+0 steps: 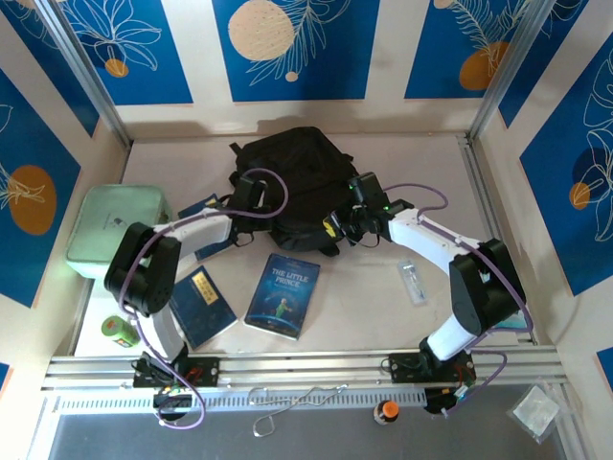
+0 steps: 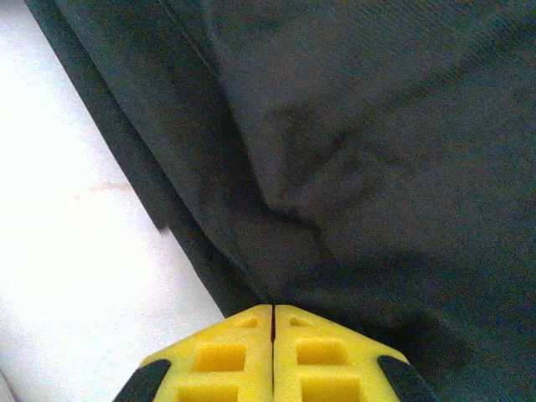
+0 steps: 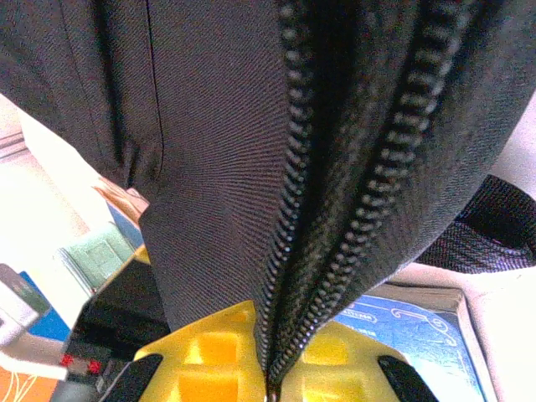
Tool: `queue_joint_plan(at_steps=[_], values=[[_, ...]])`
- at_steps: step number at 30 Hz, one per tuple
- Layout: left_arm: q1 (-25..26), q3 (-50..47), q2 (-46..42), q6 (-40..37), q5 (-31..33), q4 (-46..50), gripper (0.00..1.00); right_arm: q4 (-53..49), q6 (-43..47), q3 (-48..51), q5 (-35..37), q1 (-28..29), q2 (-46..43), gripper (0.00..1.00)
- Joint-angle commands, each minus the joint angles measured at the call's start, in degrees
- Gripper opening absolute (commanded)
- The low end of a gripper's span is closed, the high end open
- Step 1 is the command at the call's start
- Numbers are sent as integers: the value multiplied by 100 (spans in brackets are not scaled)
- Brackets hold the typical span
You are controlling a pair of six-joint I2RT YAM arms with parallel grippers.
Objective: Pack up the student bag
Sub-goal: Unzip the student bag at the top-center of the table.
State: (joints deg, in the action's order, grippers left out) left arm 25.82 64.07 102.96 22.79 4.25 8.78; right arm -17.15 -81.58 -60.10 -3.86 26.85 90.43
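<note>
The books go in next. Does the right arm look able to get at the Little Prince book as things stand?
Probably not yet: the right tool is shut on the student bag at its zip. The Little Prince book lies uncovered close by, so once the tool lets go the way looks open.

Pale counter [image 1: 383, 321] carries: student bag [image 1: 297, 168] upper centre; mint-green case [image 1: 110, 225] left; Little Prince book [image 1: 283, 295] and dark blue book [image 1: 203, 305] lower centre; green roll [image 1: 120, 331] lower left; clear packet [image 1: 412, 283] right of centre.
</note>
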Motion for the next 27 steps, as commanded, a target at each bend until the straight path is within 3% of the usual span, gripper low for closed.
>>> queue_joint_plan(at_steps=[1,7,14,21,26,27], values=[[-466,410,346,-350,413,578,0,-175,107,112,310,-171,-287,1],[-666,1173,852,-607,187,680,0,-166,97,232,406,-189,-414,1],[-554,2030,1385,-777,-456,745,0,-63,10,573,564,-167,-693,1],[-543,2472,1693,-643,-892,708,0,1013,169,817,-74,-110,-329,9],[-615,2485,1353,-283,-638,953,39,1711,702,303,-778,-33,471,17],[-662,2419,1214,-160,-606,976,42,1755,783,165,-846,-2,641,17]])
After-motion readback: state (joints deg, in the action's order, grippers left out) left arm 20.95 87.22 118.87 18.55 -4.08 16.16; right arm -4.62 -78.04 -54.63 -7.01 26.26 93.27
